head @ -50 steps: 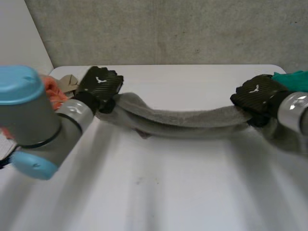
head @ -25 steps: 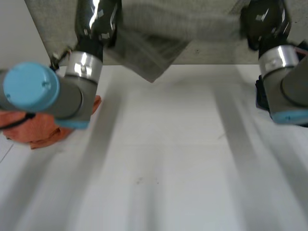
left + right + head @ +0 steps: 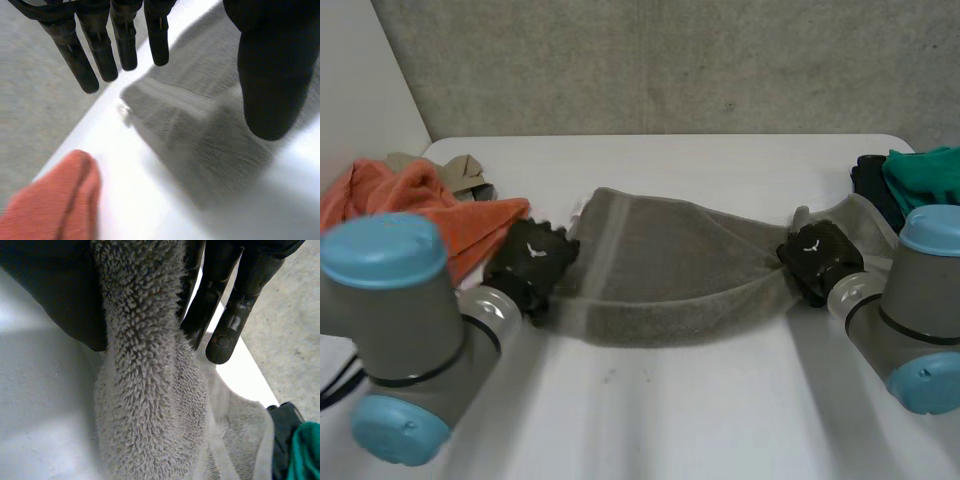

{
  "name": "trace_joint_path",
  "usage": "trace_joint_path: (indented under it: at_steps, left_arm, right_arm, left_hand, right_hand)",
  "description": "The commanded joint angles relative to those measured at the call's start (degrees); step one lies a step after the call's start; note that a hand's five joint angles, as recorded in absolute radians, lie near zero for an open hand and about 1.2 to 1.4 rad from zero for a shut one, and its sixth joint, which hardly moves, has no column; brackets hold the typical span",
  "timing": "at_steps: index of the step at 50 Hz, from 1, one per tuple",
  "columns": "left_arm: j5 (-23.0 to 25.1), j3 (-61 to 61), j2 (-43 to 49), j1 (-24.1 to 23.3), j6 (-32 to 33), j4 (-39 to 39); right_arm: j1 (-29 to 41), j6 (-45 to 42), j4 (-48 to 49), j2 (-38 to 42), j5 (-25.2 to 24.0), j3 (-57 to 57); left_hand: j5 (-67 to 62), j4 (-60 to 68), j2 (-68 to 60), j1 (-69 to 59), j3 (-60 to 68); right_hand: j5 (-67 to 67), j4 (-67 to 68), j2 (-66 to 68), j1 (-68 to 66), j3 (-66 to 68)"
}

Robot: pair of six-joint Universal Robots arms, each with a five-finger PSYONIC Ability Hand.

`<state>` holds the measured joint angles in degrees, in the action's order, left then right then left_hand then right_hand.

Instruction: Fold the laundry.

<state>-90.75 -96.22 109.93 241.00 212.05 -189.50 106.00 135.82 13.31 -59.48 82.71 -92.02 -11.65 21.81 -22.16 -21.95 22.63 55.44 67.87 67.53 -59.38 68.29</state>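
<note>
A grey towel (image 3: 670, 262) lies stretched across the white table (image 3: 650, 420) between my two hands, its near edge folded over in a thick band. My left hand (image 3: 530, 262) sits at the towel's left end. In the left wrist view its fingers (image 3: 100, 50) are straight and apart from the thumb, and the towel (image 3: 200, 130) lies on the table under them, not gripped. My right hand (image 3: 817, 255) is at the towel's right end. There the towel (image 3: 145, 390) is bunched and pinched between its thumb and fingers (image 3: 220, 295).
An orange cloth (image 3: 420, 205) and a beige one (image 3: 460, 170) lie at the table's back left, the orange cloth (image 3: 55, 200) close to my left hand. A teal cloth (image 3: 925, 175) on a dark one (image 3: 870, 180) lies at the back right. A grey wall stands behind.
Both hands swung the towel up high, then brought it down toward me onto the table, where it lies spread wider. The left hand has opened and let go of the towel.
</note>
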Motion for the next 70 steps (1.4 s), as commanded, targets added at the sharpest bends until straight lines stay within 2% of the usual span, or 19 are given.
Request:
trace_joint_path:
  at_steps: [1, 6, 10, 13, 19, 29, 37, 40, 44, 45, 47, 48, 49, 50, 52, 55, 60, 64, 70]
  left_arm:
    - [0.1, 3.7, -5.6, 0.5, -5.2, 0.4]
    - [3.9, 9.0, -3.1, 0.9, -10.5, 1.9]
    - [6.6, 13.7, 4.0, 1.8, -12.0, 7.6]
    - [6.1, 16.0, 7.0, 1.8, -11.9, 11.1]
    - [2.2, 17.5, 8.8, 1.4, -12.7, 20.0]
    - [0.6, 13.9, 6.0, 0.6, -14.6, 21.5]
    - [0.3, 12.6, 8.6, 1.2, -13.9, 20.6]
    - [-0.4, 13.4, 11.1, 1.5, -13.9, 19.7]
    - [-1.0, 14.3, 13.5, 1.5, -13.9, 18.6]
    - [-1.0, 14.6, 13.6, 1.5, -13.9, 18.5]
    - [-1.0, 14.7, 13.5, 1.4, -13.9, 18.3]
    - [-1.1, 14.9, 13.2, 1.2, -13.9, 17.9]
    - [-1.1, 15.0, 13.1, 1.1, -13.9, 17.6]
    - [-1.1, 15.0, 12.9, 1.1, -13.9, 17.2]
    - [-1.2, 15.0, 11.9, 1.0, -13.9, 15.9]
    - [-1.3, 14.5, 10.0, 1.3, -13.9, 15.0]
    - [-1.3, 13.3, 7.2, 1.7, -13.9, 14.8]
    - [-1.1, 12.2, 5.0, 2.7, -13.9, 14.8]
    - [-1.0, 11.7, 2.7, 4.2, -13.9, 14.5]
  right_arm:
    - [0.1, 0.2, 0.2, -3.4, -0.5, -3.2]
    - [0.4, 0.1, 0.2, -3.4, -0.5, -4.0]
    - [0.3, 0.1, 0.2, -3.4, -0.5, -4.1]
    - [0.1, 0.1, 0.2, -3.4, -0.6, -4.3]
    - [0.0, 0.1, 0.2, -3.4, -0.6, -4.4]
    - [-0.1, 0.1, 0.3, -3.0, -0.7, -4.4]
    - [0.0, 0.2, 0.3, -3.1, -0.4, -4.4]
    - [0.1, 0.2, 0.2, -3.2, -0.3, -4.4]
    - [0.2, 0.4, -0.6, -3.5, -0.1, -4.4]
    - [0.2, 0.3, -1.2, -3.5, -0.1, -4.4]
    - [0.2, 0.4, -3.1, -3.8, -0.2, -4.4]
    - [0.0, 0.5, -6.1, -4.3, -0.3, -4.1]
    - [-0.1, 0.5, -8.0, -4.9, -0.4, -3.7]
    - [-0.2, 0.5, -10.1, -5.5, -0.5, -3.3]
    - [-0.4, 0.7, -17.1, -7.7, -2.1, -2.0]
    - [-1.8, 1.1, -23.8, -9.5, -4.7, 0.4]
    - [-10.7, 4.8, -36.2, -12.6, -11.6, 5.4]
    - [-15.5, 8.0, -40.6, -13.4, -15.9, 9.2]
    - [-21.0, 7.6, -41.8, -13.4, -18.5, 11.2]
  left_hand:
    - [0.0, -0.2, 0.5, 0.3, -1.0]
    - [-2.9, 2.7, -2.3, -2.6, 1.9]
    - [-3.4, 3.2, -2.9, -3.1, 2.4]
    - [-6.4, 6.2, -5.9, -6.1, 5.4]
    - [-9.3, 9.1, -8.7, -9.0, 8.3]
    - [-9.1, 8.9, -8.6, -8.8, 8.1]
    - [-10.6, 10.4, -10.1, -10.3, 9.6]
    - [-19.0, 18.8, -18.5, -18.7, 18.0]
    - [-47.5, 47.4, -47.0, -47.2, 46.6]
    - [-58.2, 58.1, -57.7, -57.9, 57.3]
    - [-58.3, 58.2, -57.8, -58.1, 57.4]
    - [-58.3, 58.2, -57.8, -58.1, 57.4]
    - [-58.3, 58.2, -57.8, -58.1, 57.4]
    - [-58.3, 58.2, -57.8, -58.1, 57.4]
    - [-58.3, 58.2, -57.8, -58.1, 57.4]
    - [-58.3, 58.2, -57.8, -58.1, 57.4]
    - [-58.3, 58.2, -57.8, -58.1, 57.4]
    - [-58.3, 58.2, -57.8, -58.1, 57.4]
    - [-58.3, 58.2, -57.8, -58.1, 57.4]
  right_hand:
    - [14.6, 12.1, 12.5, -20.6, 11.7]
    - [14.6, 12.1, 12.5, -20.6, 11.7]
    - [14.6, 12.1, 12.5, -20.6, 11.7]
    - [14.6, 12.1, 12.5, -20.6, 11.7]
    - [14.6, 12.1, 12.5, -20.6, 11.7]
    - [14.6, 12.1, 12.5, -20.6, 11.7]
    - [14.6, 12.1, 12.5, -20.6, 11.7]
    - [14.6, 12.1, 12.5, -20.6, 11.7]
    - [14.6, 12.1, 12.5, -20.6, 11.7]
    - [10.0, 7.5, 7.9, -16.0, 7.1]
    - [-10.8, -13.3, -12.9, 4.8, -13.7]
    - [-36.6, -39.0, -38.7, 30.5, -39.4]
    - [-46.3, -48.8, -48.4, 40.3, -49.2]
    - [-50.1, -52.5, -52.2, 44.0, -53.0]
    - [-55.4, -57.9, -57.5, 49.4, -58.3]
    - [-55.4, -57.9, -57.5, 49.4, -58.3]
    - [-55.4, -57.9, -57.5, 49.4, -58.3]
    - [-55.4, -57.9, -57.5, 49.4, -58.3]
    - [-55.4, -57.9, -57.5, 49.4, -58.3]
